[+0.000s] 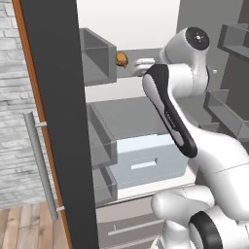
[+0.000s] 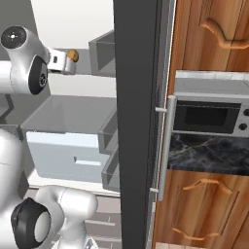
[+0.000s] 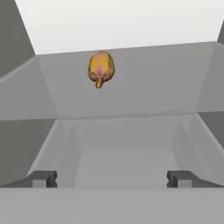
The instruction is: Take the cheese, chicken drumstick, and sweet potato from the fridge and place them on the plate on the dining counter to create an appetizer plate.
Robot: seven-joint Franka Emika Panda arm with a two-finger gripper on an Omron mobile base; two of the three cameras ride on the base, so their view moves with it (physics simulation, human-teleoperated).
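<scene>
Reaching into the dark grey fridge (image 1: 58,121), my gripper (image 3: 111,178) was wide open, empty; golden-brown rounded chicken drumstick (image 3: 101,68) lay a short way ahead, ungrasped, nothing visibly plated.

We see the open fridge (image 1: 146,121) from behind the arm in both base views, left and right, sharing its shelf and pale drawer (image 1: 146,163). Our hand view looks close along that shelf toward the chicken drumstick (image 3: 101,68).
</scene>
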